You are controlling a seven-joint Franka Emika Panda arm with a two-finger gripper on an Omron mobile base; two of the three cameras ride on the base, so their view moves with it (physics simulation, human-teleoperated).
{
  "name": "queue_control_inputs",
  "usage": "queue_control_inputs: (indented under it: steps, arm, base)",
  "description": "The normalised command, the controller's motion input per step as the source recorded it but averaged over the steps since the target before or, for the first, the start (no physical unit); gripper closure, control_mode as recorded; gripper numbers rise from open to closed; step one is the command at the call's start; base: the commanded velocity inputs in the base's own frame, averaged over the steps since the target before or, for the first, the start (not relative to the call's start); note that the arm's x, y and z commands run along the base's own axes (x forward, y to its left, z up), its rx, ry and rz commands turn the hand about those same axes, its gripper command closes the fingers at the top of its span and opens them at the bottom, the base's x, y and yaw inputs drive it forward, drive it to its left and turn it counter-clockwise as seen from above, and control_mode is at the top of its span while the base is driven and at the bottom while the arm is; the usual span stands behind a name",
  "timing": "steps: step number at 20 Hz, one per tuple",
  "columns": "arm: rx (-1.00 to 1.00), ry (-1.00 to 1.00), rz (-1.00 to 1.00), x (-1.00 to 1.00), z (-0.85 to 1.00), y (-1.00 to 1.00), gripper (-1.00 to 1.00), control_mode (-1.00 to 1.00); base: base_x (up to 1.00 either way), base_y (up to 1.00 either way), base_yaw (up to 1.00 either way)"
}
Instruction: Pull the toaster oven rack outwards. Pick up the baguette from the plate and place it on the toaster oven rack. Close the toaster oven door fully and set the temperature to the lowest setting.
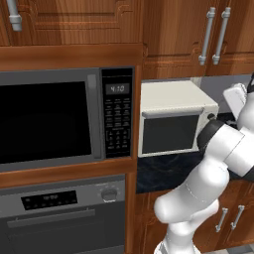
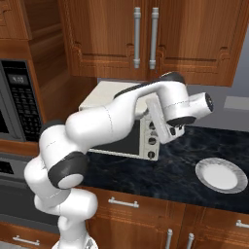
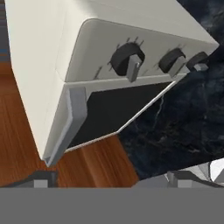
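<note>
Hand [image 3: 109, 177] released, facing toaster oven [image 3: 87, 52] knobs | right base view: bare plate [image 2: 221, 175] | door [image 1: 168, 133] shut

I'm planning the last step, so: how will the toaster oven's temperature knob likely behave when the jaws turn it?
The knob looks small, round and rigid with a raised grey pointer, so it should rotate rather than flex. Its smooth dark rim may slip in a loose pinch. The toaster oven sits free on the counter, so hard twisting might shift it.
</note>
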Motion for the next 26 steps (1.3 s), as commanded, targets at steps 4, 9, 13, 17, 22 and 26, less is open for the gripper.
queue_control_inputs:
  steps: [4, 9, 13, 17, 22, 26]
  arm:
    - [0.00, -0.19, 0.13, 0.16, 0.03, 0.19, -1.00, -1.00]
    - [0.23, -0.30, 0.00, 0.42, 0.25, -0.16, -1.00, -1.00]
    - [0.21, -0.28, 0.00, 0.16, 0.04, -0.24, -1.00, -1.00]
    - [0.04, -0.02, -0.04, -0.02, 0.00, -0.17, -1.00, -1.00]
    - [-0.02, 0.00, -0.17, 0.13, -0.14, -0.08, -1.00, -1.00]
    - [0.00, -0.17, -0.26, 0.12, -0.27, -0.02, -1.00, -1.00]
  base:
    - [0.00, 0.00, 0.00]
    - [0.00, 0.00, 0.00]
    - [0.00, 0.00, 0.00]
    - [0.00, 0.00, 0.00]
    - [0.00, 0.00, 0.00]
    - [0.00, 0.00, 0.00]
